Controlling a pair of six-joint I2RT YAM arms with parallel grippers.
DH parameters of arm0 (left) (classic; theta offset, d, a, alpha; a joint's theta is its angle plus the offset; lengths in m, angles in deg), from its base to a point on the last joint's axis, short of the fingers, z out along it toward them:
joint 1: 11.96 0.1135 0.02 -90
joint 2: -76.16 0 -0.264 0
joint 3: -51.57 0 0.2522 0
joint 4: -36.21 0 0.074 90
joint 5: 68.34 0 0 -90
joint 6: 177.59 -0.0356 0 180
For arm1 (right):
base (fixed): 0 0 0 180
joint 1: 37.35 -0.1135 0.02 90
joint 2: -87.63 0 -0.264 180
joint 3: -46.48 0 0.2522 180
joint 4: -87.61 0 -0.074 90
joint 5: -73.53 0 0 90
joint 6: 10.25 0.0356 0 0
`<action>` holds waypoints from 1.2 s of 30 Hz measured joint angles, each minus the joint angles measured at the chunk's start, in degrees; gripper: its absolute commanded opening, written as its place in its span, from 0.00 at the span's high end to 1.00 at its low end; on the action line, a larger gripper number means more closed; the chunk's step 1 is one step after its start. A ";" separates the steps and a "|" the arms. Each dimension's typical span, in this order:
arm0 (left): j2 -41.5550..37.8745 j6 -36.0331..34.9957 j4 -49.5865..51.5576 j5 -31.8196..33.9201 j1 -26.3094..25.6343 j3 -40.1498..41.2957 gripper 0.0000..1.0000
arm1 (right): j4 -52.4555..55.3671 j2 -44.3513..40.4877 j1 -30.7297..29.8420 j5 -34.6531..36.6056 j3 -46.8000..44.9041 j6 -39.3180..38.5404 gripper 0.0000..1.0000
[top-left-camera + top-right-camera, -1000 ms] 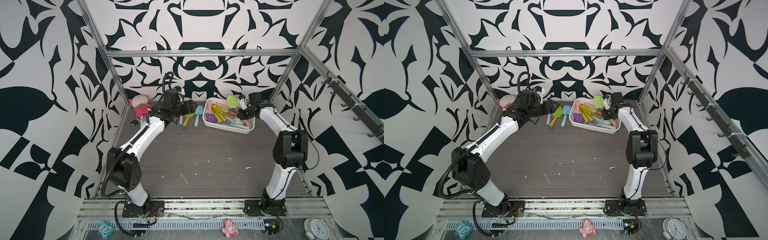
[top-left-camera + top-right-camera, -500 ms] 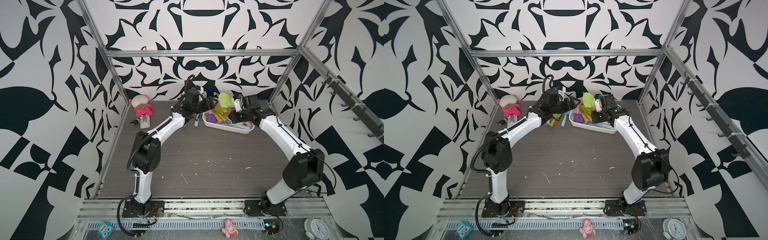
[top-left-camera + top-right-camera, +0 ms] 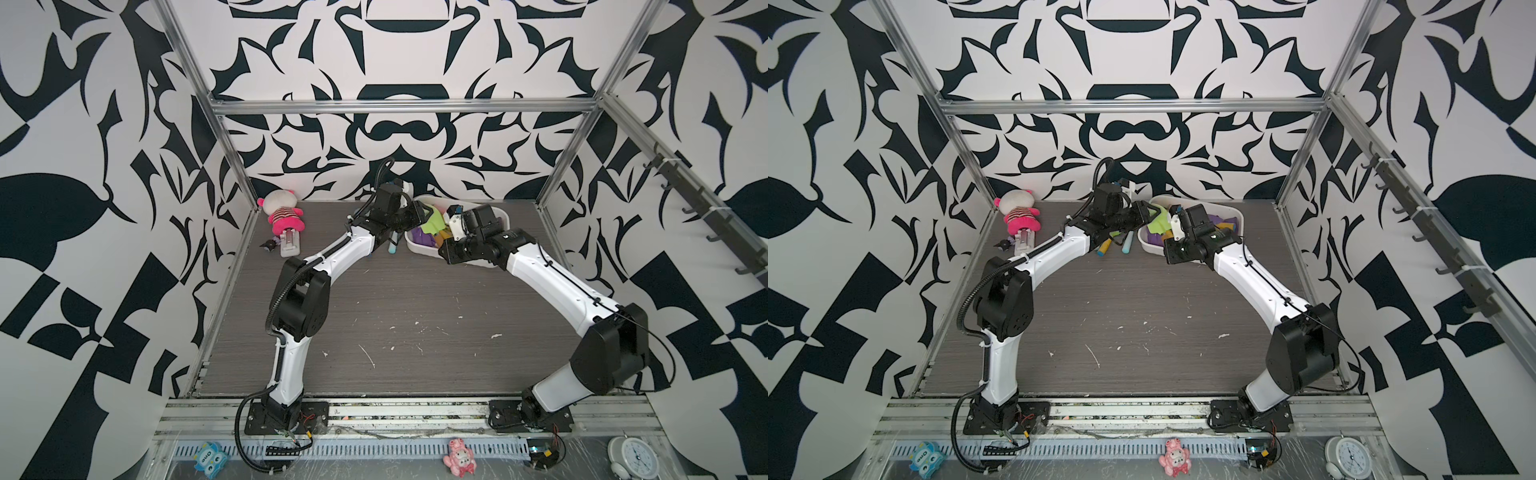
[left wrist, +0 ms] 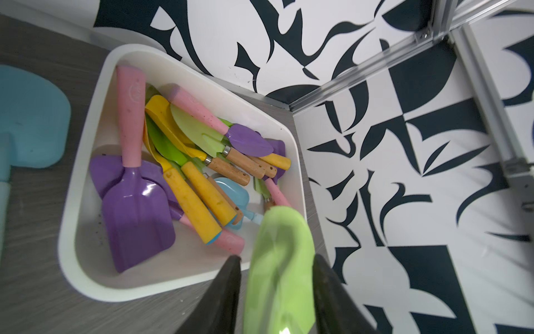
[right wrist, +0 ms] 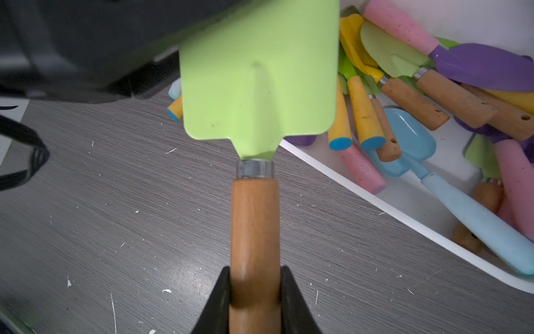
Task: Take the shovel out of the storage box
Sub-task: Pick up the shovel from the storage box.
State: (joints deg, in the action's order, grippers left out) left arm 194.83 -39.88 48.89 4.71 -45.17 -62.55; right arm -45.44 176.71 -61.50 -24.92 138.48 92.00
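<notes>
The grey wood-grain desk (image 3: 415, 299) carries the storage box (image 4: 70, 208). A blue shovel (image 4: 29, 121) lies just beside the box, a plush doll (image 3: 282, 212) well apart from it.

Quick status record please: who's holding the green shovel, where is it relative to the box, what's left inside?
right gripper: shut on the wooden handle of the green shovel
left gripper: fingers either side of its green blade; grip unclear
green shovel: held off the table at the storage box rim
storage box: many more shovels inside, including a purple shovel
beside box: blue shovel on the table
</notes>
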 measured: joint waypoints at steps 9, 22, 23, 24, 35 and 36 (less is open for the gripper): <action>0.00 0.42 -0.68 -0.98 0.35 1.46 0.93 | 0.07 -0.15 -0.02 0.02 -0.09 1.97 1.00; -1.42 0.24 -7.98 -6.56 1.86 4.85 1.00 | -2.82 -0.33 -0.11 -2.34 -0.61 2.93 0.38; -1.42 -0.26 -8.15 -7.13 2.12 5.22 1.00 | -3.48 -0.57 -0.04 -2.49 -0.59 2.60 0.35; -1.42 -0.72 -8.11 -7.78 2.40 5.51 1.00 | -3.89 -0.85 0.07 -2.71 -0.44 2.19 0.32; -1.95 -2.99 -11.52 -14.53 4.22 7.08 1.00 | -8.52 -1.92 5.42 -8.98 3.56 0.68 0.28; -2.03 -2.97 -12.02 -15.21 4.24 7.08 1.00 | -9.14 -1.77 5.88 -9.88 3.58 0.76 0.29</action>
State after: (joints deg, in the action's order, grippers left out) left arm 192.80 -42.86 36.87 -10.50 -40.93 -55.47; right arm -54.57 174.94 -55.62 -34.80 142.06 92.76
